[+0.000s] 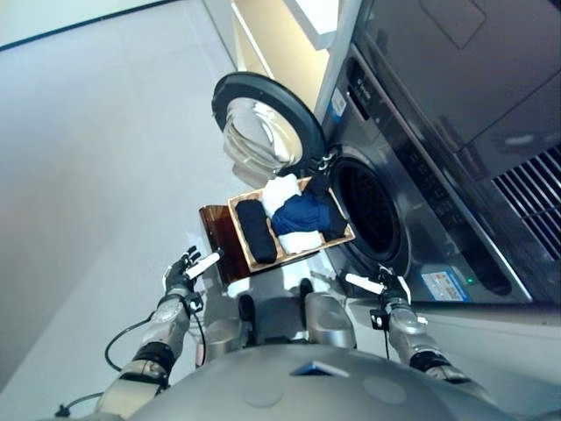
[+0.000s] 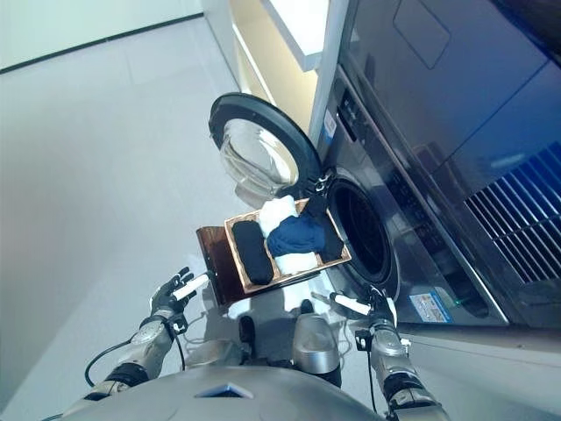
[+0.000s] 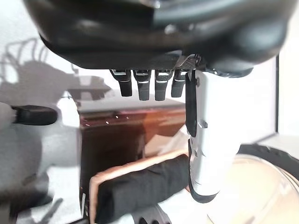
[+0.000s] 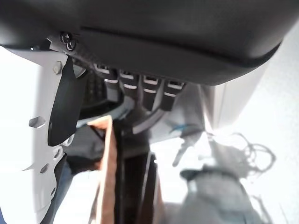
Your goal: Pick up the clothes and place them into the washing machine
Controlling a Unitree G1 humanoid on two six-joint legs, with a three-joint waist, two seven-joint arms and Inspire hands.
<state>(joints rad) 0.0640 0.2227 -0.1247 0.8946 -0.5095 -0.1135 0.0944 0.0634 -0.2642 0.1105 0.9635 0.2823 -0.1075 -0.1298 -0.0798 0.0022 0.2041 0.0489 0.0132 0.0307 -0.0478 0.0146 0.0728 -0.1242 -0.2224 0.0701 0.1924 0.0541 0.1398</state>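
Wooden tray (image 1: 248, 263) in front of you holds all the clothes: a black roll (image 1: 256, 230), a blue garment (image 1: 301, 214) and white pieces (image 1: 280, 190), none yet in the washing machine (image 1: 412, 184). Its door (image 1: 263, 127) stands open at 11 o'clock, the drum (image 1: 368, 210) at 1 o'clock. Your left robot hand (image 1: 184, 274) and right robot hand (image 1: 386, 288) hang either side of the tray, fingers relaxed, holding nothing. Judging by this, every piece is left to load.

Clothes (image 1: 298, 215) lie in a tray (image 1: 244, 251) before the washing machine (image 1: 421, 175) opening. The door (image 1: 263, 127) stands open left of it.
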